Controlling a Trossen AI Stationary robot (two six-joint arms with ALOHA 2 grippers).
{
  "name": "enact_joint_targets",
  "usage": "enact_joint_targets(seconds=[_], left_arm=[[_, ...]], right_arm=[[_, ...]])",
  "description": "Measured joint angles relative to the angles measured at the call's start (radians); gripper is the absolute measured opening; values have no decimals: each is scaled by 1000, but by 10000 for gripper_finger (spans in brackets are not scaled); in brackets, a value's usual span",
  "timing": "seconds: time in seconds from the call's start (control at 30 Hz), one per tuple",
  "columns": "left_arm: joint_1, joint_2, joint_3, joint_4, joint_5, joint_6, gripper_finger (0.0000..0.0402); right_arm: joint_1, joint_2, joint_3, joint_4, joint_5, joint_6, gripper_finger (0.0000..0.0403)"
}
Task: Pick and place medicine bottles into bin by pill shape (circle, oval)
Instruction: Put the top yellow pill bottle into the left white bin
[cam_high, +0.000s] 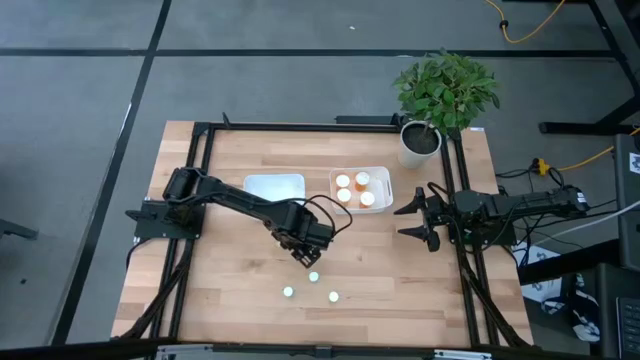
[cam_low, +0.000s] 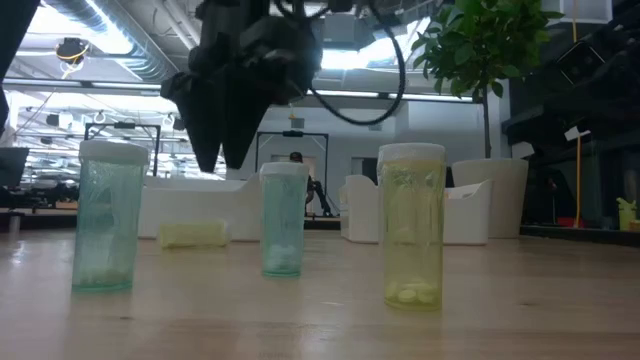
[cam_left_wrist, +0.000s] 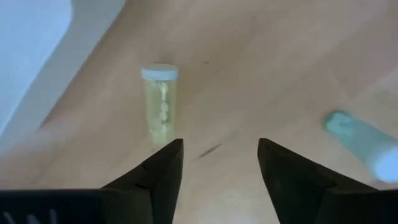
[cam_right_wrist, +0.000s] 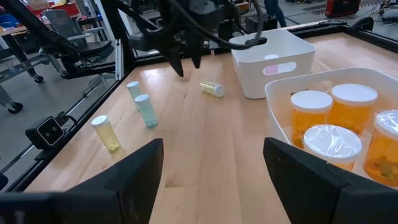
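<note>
1. Left gripper (cam_high: 308, 258) hangs just above the surface, fingers (cam_left_wrist: 163, 169) wide and empty, beside a toppled yellow bottle (cam_right_wrist: 212, 89), likely its next pick.
2. Three tinted bottles (cam_high: 313, 277) stand unsorted nearby; four orange bottles (cam_right_wrist: 344, 120) are already binned.
3. Right gripper (cam_high: 412, 217) idles at the edge, fingers spread.

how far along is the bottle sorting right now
Done: four orange bottles sit in one bin. In hand: nothing; the left gripper hangs open over a fallen yellowish bottle. Left: that one plus three standing bottles; the other bin looks empty. The right gripper waits open.
</note>
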Motion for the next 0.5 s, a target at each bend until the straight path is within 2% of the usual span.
enact_joint_targets(seconds=[0.23, 0.5], left_arm=[[17, 0, -62, 19, -19, 108, 247], [13, 0, -146, 95, -39, 133, 246]], right_arm=[[0, 0, 0, 0, 0, 0, 279], [0, 0, 0, 0, 0, 0, 279]])
